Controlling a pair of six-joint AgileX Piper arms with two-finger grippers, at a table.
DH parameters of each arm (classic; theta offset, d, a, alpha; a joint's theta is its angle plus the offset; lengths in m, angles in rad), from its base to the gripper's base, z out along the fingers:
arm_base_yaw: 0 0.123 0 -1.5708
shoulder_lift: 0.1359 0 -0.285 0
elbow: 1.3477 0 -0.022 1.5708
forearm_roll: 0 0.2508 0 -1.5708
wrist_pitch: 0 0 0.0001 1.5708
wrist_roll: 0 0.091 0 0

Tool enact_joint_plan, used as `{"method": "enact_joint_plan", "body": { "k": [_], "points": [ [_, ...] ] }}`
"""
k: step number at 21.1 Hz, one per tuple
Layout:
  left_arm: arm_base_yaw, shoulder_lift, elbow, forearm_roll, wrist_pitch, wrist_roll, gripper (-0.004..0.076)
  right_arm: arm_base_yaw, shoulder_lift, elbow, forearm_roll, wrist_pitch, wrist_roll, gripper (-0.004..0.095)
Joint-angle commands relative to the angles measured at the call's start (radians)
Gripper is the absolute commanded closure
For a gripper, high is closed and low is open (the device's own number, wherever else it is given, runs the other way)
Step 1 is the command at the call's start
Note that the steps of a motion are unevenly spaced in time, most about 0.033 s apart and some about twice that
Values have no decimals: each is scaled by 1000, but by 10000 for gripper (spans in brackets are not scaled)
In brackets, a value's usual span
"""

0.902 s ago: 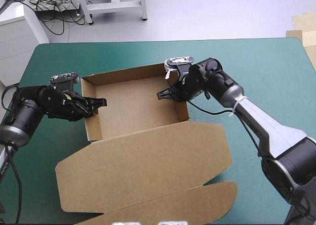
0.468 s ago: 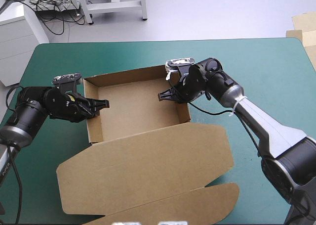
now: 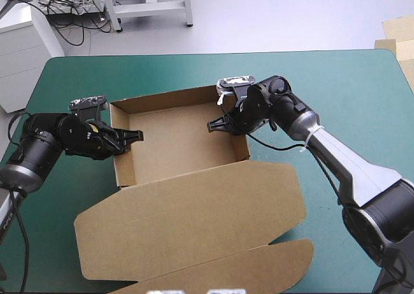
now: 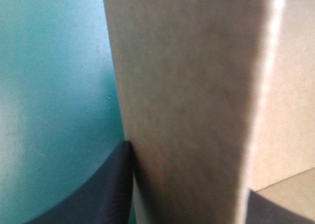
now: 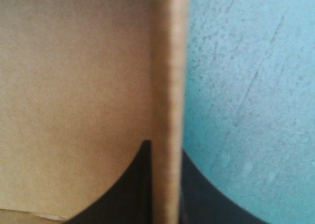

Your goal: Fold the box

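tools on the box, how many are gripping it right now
2. The left tool is clamped on the left wall of the box, and the right tool on its right wall. Each wrist view shows the wall between the fingers.

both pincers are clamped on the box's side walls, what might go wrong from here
1. The left pincer and right pincer each pinch one thin raised wall of the box. An uneven or outward pull could crease or tear the board.
2. The lid lies flat and unheld on the near side. Shifting the tray may drag or buckle it along the fold.
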Motion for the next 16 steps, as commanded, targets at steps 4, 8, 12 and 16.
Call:
{"method": "enact_joint_plan", "body": {
  "k": [4,8,12,16],
  "points": [
    [-10,-29,-27,-159,-33,121,346,0,-56,-33,-19,-39,-14,917],
    [-10,-29,-27,-241,-33,143,346,0,-56,-33,-57,-39,6,917],
    [-10,-29,-27,-269,-21,149,346,0,-56,-33,-98,-35,21,918],
    [-10,-29,-27,-269,-9,170,346,0,-36,-33,-112,-27,33,917]
  ]
}}
